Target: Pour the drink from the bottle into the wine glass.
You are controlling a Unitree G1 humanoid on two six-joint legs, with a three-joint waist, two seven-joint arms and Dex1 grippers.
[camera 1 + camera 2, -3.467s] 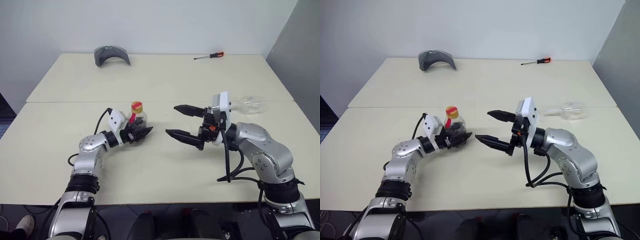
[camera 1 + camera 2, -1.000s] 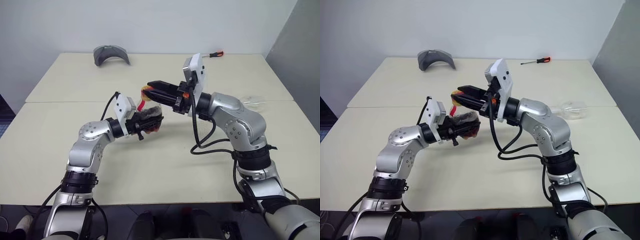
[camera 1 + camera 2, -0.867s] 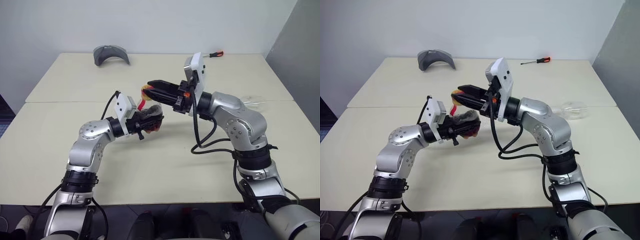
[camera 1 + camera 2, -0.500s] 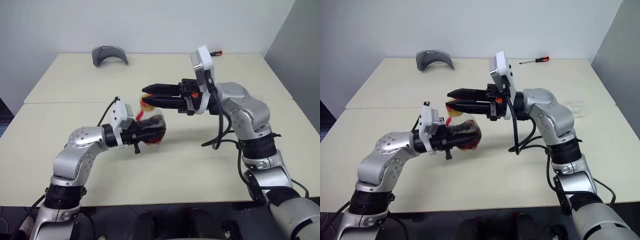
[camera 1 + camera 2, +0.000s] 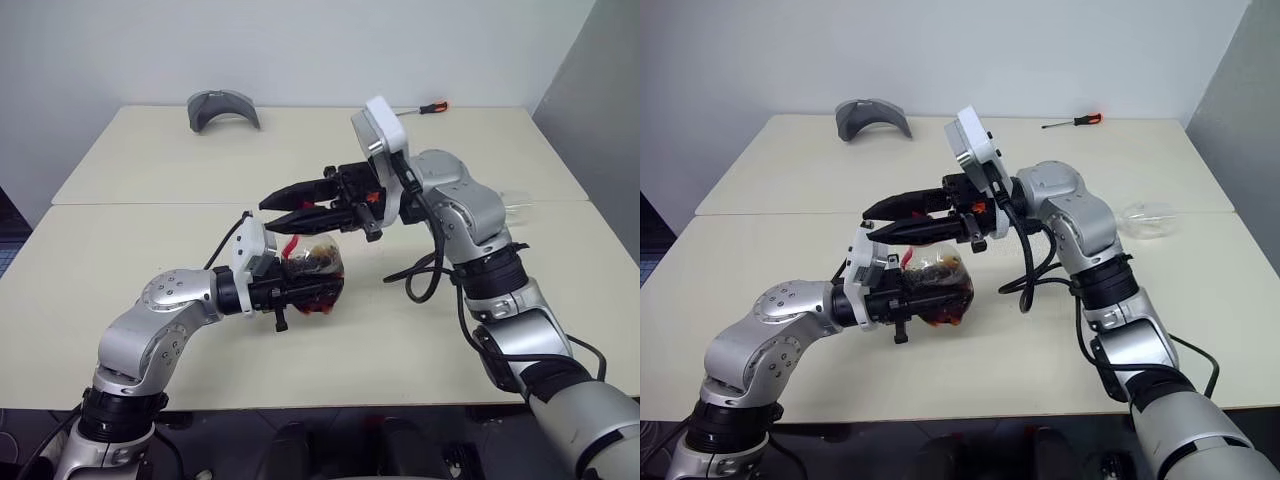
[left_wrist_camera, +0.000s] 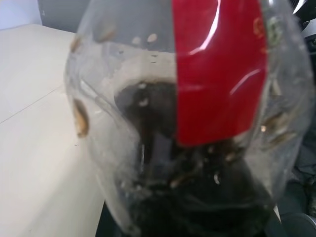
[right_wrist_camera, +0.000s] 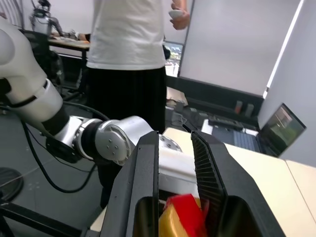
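Observation:
My left gripper [image 5: 318, 286] is shut on the body of the bottle [image 5: 312, 262], holding it above the table in front of me. The clear bottle [image 6: 197, 123] carries a red label strip, and the dark drink [image 6: 197, 197] sits low in it. My right gripper [image 5: 268, 216] reaches in level from the right across the bottle's top. In the right wrist view the yellow-and-red cap [image 7: 181, 217] sits pinched between its fingers [image 7: 148, 168] near their base. The wine glass [image 5: 1145, 221] lies on its side on the table at the right, partly behind my right arm.
A grey curved object [image 5: 222, 108] and a red-handled screwdriver [image 5: 420, 108] lie at the table's far edge. A seam [image 5: 130, 204] runs across between the two tabletops. In the right wrist view a person [image 7: 128, 34] stands beyond the table, and a laptop [image 7: 279, 128] sits off to one side.
My left gripper has drawn the bottle back toward me, clear of the table. My right gripper has followed and turned at the wrist, its fingers staying over the cap.

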